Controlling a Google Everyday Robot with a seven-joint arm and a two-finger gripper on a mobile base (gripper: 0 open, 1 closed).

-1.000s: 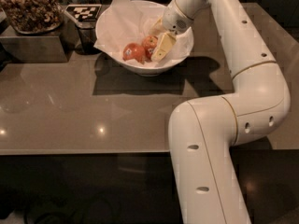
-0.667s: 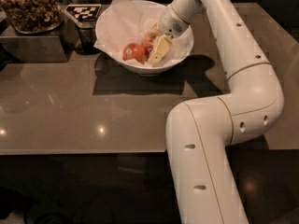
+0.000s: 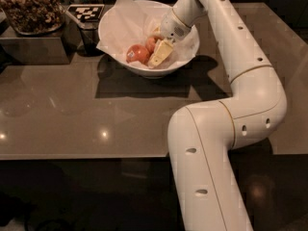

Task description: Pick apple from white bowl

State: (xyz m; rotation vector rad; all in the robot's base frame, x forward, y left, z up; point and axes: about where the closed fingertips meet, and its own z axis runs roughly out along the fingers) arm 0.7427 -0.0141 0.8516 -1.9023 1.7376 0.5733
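Over the last second our end effector [image 3: 159, 57] has slid slightly lower and leftward inside the white bowl [image 3: 113, 27], reaching the apple [image 3: 151, 43] beside a lighter apple [image 3: 138, 54], so a grasp seems close, though it is still at least partly spread and we cannot tell whether it is closing, on the glossy dark table [image 3: 72, 109] by a snack tray [image 3: 29, 8].

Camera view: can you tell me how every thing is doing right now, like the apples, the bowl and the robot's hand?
White bowl: upright on the table, lined with crumpled paper.
Apple: lying in the bowl, not lifted.
Second apple: in the bowl, partly hidden behind the gripper.
Gripper: down inside the bowl, right beside the apple.
Brown snacks: heaped in their tray, far left.
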